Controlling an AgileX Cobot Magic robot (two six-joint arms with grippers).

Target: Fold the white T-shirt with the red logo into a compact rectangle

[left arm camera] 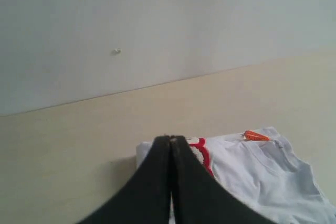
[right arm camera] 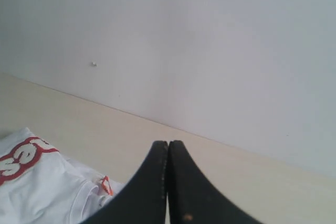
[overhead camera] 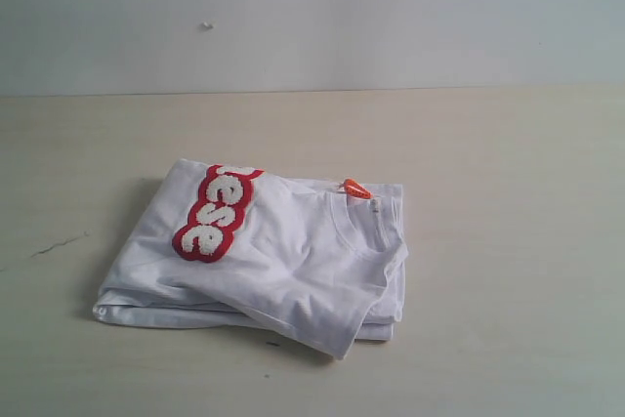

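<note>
- Left claw (left arm camera: 171, 139): its two black fingers (left arm camera: 152, 182) are pressed flat together, tip against tip, hanging in the air over the table (overhead camera: 508, 192).
- Right claw (right arm camera: 168, 142): same story, both dark fingers (right arm camera: 189, 192) squeezed against each other, tips pointing toward the pale wall (overhead camera: 391, 7).
- Neither claw shows in the exterior view, and both hang clear of the cloth.
- The white T-shirt (overhead camera: 283, 261) lies on the table just ahead of the left claw's tips and lower down. The fingers hide part of it from that wrist camera.
- From the right claw, the shirt sits off to one side of the fingers, nearer than the line where table meets wall. Only one end of it is in sight there.
- Now the shirt itself: it lies folded into a stacked, roughly rectangular bundle, wrinkled on top, with several layers showing along its edge.
- One corner of the top layer juts out past the layers below, so the edges don't quite line up.
- The red logo (overhead camera: 217, 214) rides on top of the bundle, at the end farther from the right claw. Only the fuzzy white letters "ese" show, and the rest curls out of sight at the fold.
- The neck (overhead camera: 352, 227) faces up at the end nearer the right claw, with a small orange tag (overhead camera: 357, 188) poking up at its rim.
- The left claw's tips line up right in front of the logo, with the tag off to the side.
- A tiny speck (overhead camera: 206, 25) dots the wall, far beyond both claws.
</note>
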